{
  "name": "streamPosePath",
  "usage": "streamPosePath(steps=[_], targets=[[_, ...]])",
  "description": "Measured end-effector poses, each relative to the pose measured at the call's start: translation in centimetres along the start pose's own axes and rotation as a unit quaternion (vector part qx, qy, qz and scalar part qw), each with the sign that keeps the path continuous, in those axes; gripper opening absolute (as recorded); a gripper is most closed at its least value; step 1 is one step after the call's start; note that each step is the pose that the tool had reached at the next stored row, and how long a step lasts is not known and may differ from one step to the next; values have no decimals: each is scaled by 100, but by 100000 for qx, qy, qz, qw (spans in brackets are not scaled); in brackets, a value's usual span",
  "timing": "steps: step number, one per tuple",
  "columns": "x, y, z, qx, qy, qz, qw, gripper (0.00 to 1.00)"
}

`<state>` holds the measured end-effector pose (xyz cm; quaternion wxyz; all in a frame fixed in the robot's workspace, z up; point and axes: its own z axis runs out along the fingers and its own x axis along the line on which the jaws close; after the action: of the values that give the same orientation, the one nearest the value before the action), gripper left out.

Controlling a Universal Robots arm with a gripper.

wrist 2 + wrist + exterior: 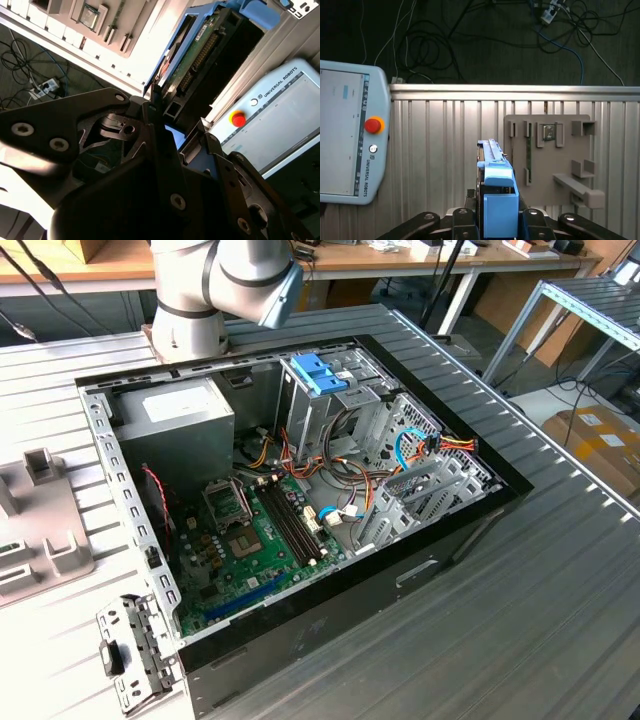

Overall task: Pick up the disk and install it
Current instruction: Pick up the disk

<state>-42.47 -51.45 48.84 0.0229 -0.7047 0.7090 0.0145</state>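
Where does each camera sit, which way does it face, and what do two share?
Exterior view: above, looking down into the open computer case; the arm shows beyond it.
First wrist view: on the wrist, facing the slatted table; the hand grips the disk.
Second wrist view: on the wrist, looking along the hand.
Both wrist views share disk, hand and teach pendant.

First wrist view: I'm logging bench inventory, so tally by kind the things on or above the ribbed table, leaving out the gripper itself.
disk, held in the gripper: 1
teach pendant: 1
grey fixture plate: 1
Total: 3
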Motion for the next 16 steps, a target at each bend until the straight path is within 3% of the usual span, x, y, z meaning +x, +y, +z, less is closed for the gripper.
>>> streamPosePath(steps=[16], targets=[[9, -111, 6, 5, 17, -2, 100000, 37]])
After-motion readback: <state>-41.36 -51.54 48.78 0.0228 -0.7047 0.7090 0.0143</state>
